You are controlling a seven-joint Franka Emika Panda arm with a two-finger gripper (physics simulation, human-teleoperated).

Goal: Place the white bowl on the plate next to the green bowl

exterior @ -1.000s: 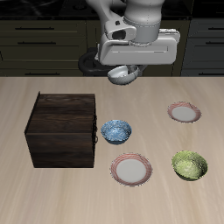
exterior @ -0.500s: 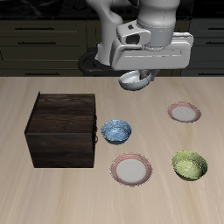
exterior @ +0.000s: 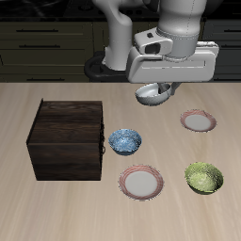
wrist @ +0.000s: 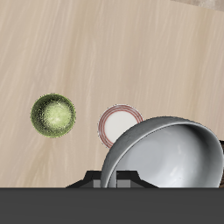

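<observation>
gripper [exterior: 153, 91] clamped on the white bowl [exterior: 153, 92], high up; best centre it over the plate [exterior: 142, 182] beside the green bowl [exterior: 204, 177], then lower gently.

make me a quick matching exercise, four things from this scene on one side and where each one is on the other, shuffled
Things:
1. white bowl
2. green bowl
3. blue bowl
4. dark wooden box

Places:
A. on the table beside the box
B. held in the pincer, above the table
C. on the table's right side, beside a pink-rimmed plate
D. on the table, biggest item there

Pairs: 1-B, 2-C, 3-A, 4-D
</observation>
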